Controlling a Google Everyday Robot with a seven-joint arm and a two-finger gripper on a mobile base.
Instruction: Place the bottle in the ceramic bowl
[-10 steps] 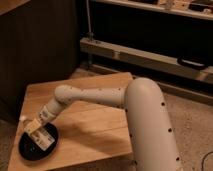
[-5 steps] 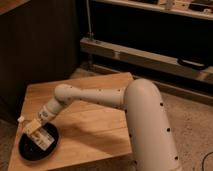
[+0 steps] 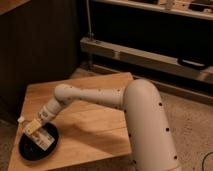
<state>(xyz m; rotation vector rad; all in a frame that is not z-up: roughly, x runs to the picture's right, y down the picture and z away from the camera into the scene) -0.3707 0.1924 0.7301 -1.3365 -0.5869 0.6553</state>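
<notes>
The black glossy ceramic bowl (image 3: 26, 153) sits at the front left corner of the wooden table (image 3: 95, 130). My gripper (image 3: 34, 128) hangs low over the bowl's rear left part at the end of the white arm (image 3: 85, 95). The pale bottle (image 3: 44, 140) lies tilted at the gripper. Its whitish label is inside the bowl and the gripper's white fingertip (image 3: 21, 120) sticks out past the bowl's rear left rim. The gripper hides part of the bottle. I cannot tell whether the bottle rests on the bowl or is still held.
The table's left and front edges lie close to the bowl. A dark cabinet wall stands behind the table. A metal shelf rail (image 3: 150, 57) runs along the back right. Speckled floor (image 3: 195, 120) is to the right.
I cannot tell whether the gripper has opened over the bowl. The bowl has not moved.
</notes>
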